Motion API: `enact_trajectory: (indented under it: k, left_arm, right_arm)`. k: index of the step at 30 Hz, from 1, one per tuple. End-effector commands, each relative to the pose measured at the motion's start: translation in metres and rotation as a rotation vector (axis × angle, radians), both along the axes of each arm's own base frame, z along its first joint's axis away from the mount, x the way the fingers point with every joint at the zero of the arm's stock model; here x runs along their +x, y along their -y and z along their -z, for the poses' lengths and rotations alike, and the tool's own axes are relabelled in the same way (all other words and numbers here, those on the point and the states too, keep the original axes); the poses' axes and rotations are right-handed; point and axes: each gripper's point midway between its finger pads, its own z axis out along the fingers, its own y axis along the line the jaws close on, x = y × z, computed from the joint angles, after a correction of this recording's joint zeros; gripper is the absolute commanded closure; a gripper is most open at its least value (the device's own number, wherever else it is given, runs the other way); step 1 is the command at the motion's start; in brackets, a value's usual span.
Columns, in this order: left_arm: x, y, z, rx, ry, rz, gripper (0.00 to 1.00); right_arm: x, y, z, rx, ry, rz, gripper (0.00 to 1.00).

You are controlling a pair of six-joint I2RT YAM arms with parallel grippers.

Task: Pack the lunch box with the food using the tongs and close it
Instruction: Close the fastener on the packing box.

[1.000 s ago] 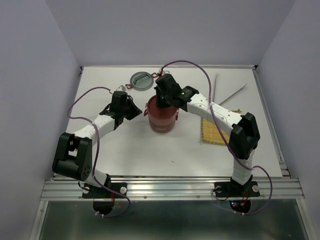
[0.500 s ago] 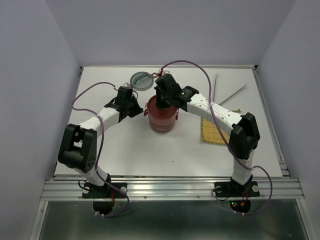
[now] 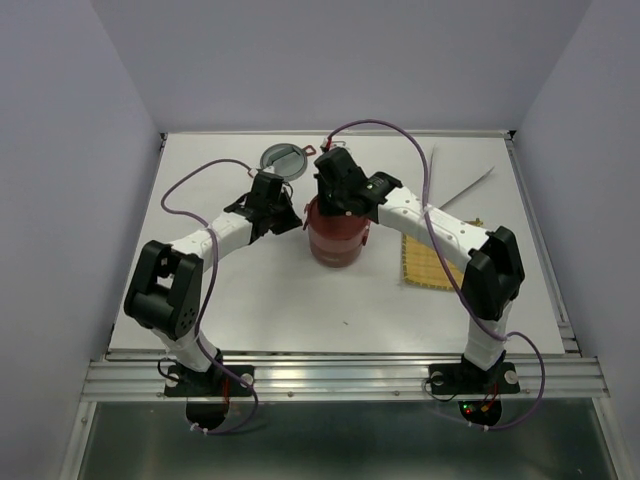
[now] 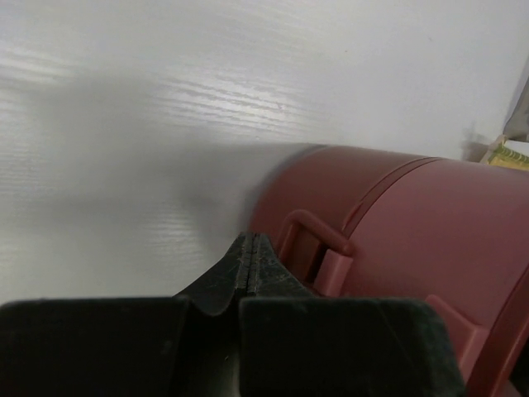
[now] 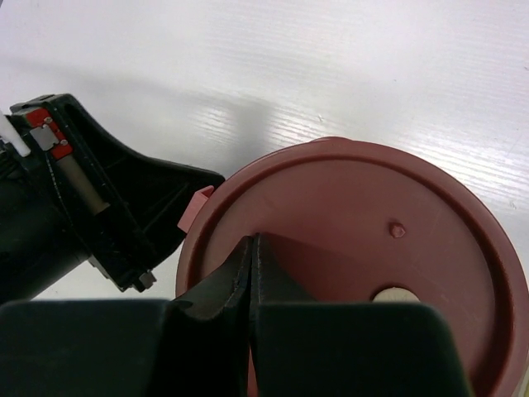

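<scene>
Right tool [image 5: 252, 263] clenched on nothing, tips at the red lid [image 5: 347, 240] of the lunch box [image 3: 338, 240] directly beneath it. Left tool [image 4: 250, 258] clenched, empty, just beside the box's side handle [image 4: 318, 241]. Tongs [image 3: 470, 186] lie well beyond the right tool, on the table [image 3: 280, 300].

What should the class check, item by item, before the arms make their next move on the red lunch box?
1. Lid seated on the lunch box: ok, it lies flat on top.
2. Right gripper: ok, shut, tips over the lid's left part; whether it touches, cannot tell.
3. Left gripper: ok, shut, tips beside the side handle; whether it touches, cannot tell.
4. Tongs out of the way: ok, lying far right on the table, apart from both arms.
5. All food inside: cannot tell, the lid hides the inside.
6. Box fastened shut: cannot tell.
</scene>
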Motion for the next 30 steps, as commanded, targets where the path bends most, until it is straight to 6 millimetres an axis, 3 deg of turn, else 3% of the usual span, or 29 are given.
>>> enact_trajectory:
  k: [1,4,5,7,8,11,12,14,15,20,26,30]
  left_arm:
    - [-0.007,-0.014,-0.018,-0.024,0.026,-0.005,1.0]
    - [-0.004,-0.021,-0.018,-0.015,0.028,-0.012,1.0]
    - [-0.003,-0.022,-0.016,-0.011,0.023,-0.009,1.0]
    - [-0.001,-0.022,-0.014,-0.009,0.019,-0.007,1.0]
    - [0.0,-0.022,-0.014,-0.007,0.02,-0.009,1.0]
    - [0.004,-0.025,-0.014,0.001,0.021,-0.016,1.0]
    - [0.005,-0.027,-0.012,0.005,0.018,-0.018,1.0]
    - [0.009,-0.03,-0.012,0.019,0.016,-0.016,1.0]
    - [0.011,-0.031,-0.009,0.029,0.009,-0.015,1.0]
    - [0.017,-0.025,-0.004,0.05,-0.001,0.042,1.0]
    - [0.019,-0.019,0.0,0.058,-0.01,0.104,1.0]
    - [0.022,-0.02,-0.002,0.075,-0.007,0.108,1.0]
  right_arm:
    - [-0.013,0.021,0.021,-0.076,-0.056,0.044,0.99]
    - [0.0,0.045,-0.014,-0.006,0.031,0.147,0.99]
    - [0.005,0.064,-0.031,0.039,0.065,0.201,0.99]
    - [0.011,0.09,-0.046,0.071,0.097,0.275,0.99]
    - [0.016,0.116,-0.066,0.107,0.134,0.333,0.99]
    - [0.014,0.161,-0.055,0.107,0.118,0.426,0.99]
    - [0.011,0.19,-0.043,0.094,0.095,0.477,0.99]
    - [0.002,0.205,-0.022,0.098,0.029,0.476,0.99]
    - [-0.009,0.218,0.005,0.085,-0.04,0.481,0.99]
    - [-0.044,0.203,0.068,0.082,-0.231,0.373,0.99]
    - [-0.047,0.163,0.07,0.116,-0.237,0.264,0.99]
    - [-0.041,0.163,0.078,0.097,-0.248,0.275,0.99]
